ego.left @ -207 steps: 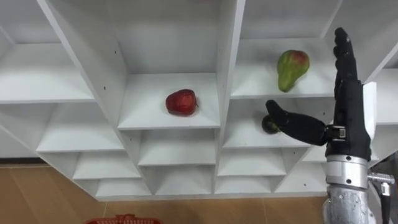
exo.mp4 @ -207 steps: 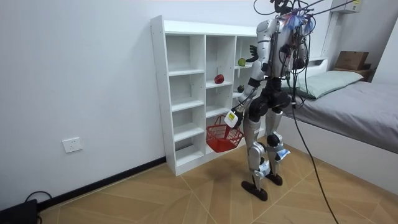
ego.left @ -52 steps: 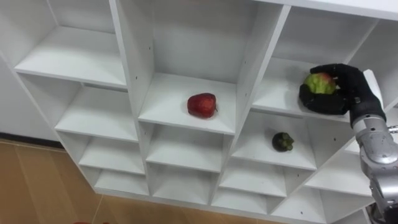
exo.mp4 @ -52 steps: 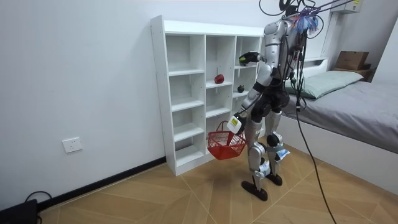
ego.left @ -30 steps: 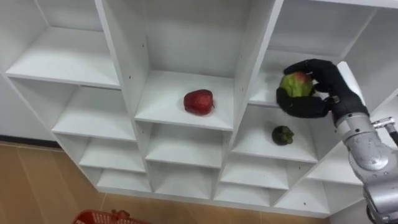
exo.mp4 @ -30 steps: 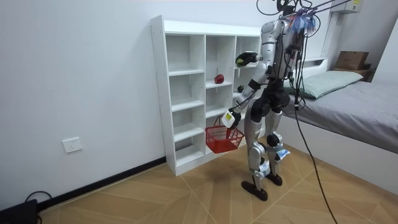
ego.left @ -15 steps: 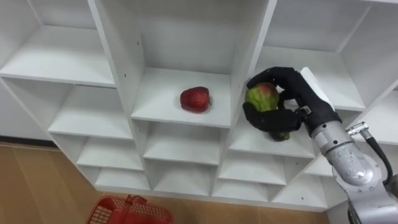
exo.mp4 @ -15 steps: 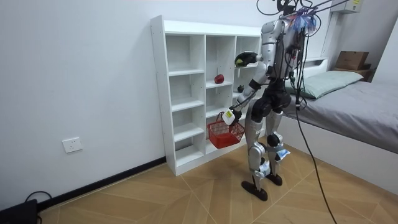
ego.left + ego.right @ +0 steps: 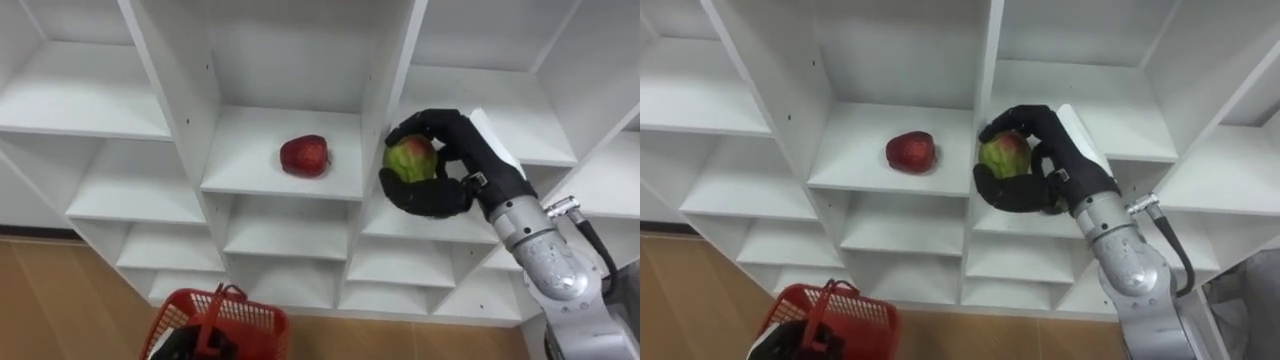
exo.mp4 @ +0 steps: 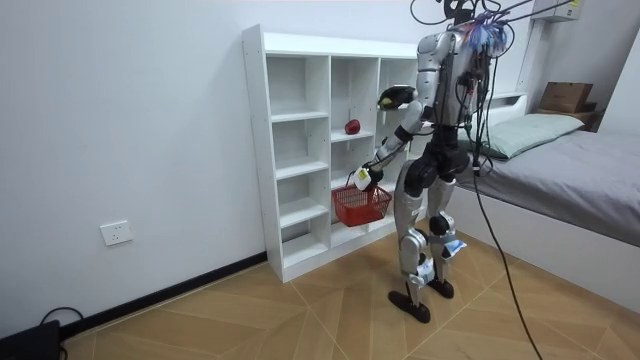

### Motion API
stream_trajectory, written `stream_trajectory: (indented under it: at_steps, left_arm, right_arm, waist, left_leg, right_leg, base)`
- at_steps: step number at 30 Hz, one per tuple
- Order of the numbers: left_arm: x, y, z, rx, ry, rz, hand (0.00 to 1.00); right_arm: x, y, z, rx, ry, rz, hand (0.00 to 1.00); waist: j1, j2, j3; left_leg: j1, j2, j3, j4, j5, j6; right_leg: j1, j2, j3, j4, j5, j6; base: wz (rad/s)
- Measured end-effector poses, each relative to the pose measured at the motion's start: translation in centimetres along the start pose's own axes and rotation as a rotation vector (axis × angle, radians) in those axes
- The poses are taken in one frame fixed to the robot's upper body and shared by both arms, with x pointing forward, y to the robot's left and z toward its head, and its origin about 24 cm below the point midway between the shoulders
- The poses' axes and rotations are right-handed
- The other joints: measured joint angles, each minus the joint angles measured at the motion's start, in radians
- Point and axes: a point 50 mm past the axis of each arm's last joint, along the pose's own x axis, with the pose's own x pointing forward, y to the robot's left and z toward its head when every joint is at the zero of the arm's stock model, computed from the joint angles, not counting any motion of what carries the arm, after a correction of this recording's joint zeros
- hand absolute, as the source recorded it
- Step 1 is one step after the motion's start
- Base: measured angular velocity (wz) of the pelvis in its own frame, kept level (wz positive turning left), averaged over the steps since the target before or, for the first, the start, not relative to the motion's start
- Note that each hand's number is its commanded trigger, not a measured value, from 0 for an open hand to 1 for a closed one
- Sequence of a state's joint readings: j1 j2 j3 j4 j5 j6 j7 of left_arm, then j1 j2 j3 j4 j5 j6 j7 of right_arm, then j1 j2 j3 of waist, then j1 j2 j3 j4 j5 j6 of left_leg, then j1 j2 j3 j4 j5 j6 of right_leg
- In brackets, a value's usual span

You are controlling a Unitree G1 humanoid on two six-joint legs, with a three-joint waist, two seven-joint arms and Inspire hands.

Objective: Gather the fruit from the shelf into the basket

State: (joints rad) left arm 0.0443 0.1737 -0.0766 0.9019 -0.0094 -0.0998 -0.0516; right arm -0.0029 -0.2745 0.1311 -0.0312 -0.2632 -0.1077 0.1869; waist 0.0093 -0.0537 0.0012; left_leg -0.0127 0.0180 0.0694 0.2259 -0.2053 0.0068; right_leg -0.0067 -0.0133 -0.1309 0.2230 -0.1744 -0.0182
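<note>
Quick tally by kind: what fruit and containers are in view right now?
Red fruit: 1, on the shelf
Green fruit: 1, in the right hand
Basket: 1, red, hanging from the left hand
Total: 3

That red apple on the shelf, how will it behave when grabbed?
The apple looks round and sits loose on a flat shelf, so a nudge could roll it. Its skin looks glossy, so fingers may slip unless they wrap it as the right hand wraps the green fruit. Dropping it into the basket might bruise it.
</note>
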Motion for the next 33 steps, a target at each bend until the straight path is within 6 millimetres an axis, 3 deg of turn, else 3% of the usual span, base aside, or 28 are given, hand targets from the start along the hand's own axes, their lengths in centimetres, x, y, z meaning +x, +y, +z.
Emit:
stream_trajectory:
  at_steps: [5,8,17,33]
  left_arm:
    - [0.9,-0.9,2.8,-0.003,-0.088,-0.028,1.0]
    - [1.1,-1.5,3.6,-0.018,-0.109,-0.052,1.0]
    - [1.4,-2.5,5.0,-0.082,-0.158,-0.096,1.0]
    - [1.4,-3.8,7.5,-0.064,-0.267,-0.179,1.0]
  right_arm:
    - [-1.2,4.1,-1.1,-0.002,0.062,0.195,1.0]
    - [-1.1,5.5,-1.3,0.025,0.074,0.254,1.0]
    - [-0.5,6.2,-2.2,0.054,0.109,0.268,1.0]
    - [-1.2,8.7,-3.9,0.035,0.188,0.361,1.0]
  waist:
    - [0.027,0.0,0.0018]
    - [0.03,-0.001,0.0038]
    - [0.027,0.015,0.0179]
    - [0.033,0.017,0.0199]
  left_leg:
    - [-0.06,-0.001,-0.003,0.034,0.0,0.001]
    - [-0.093,-0.001,-0.003,0.047,0.001,0.002]
    - [-0.161,-0.003,-0.015,0.067,0.006,0.007]
    - [-0.212,-0.006,-0.016,0.085,0.005,0.008]
  right_leg:
    - [-0.053,-0.005,-0.008,0.023,0.001,-0.002]
    - [-0.084,-0.007,-0.008,0.034,0.002,-0.003]
    - [-0.14,-0.02,-0.038,0.038,0.004,-0.004]
    - [-0.194,-0.022,-0.036,0.067,0.003,-0.003]
  base:
    - [0.05]
    - [0.03]
    - [0.06]
    - [-0.01]
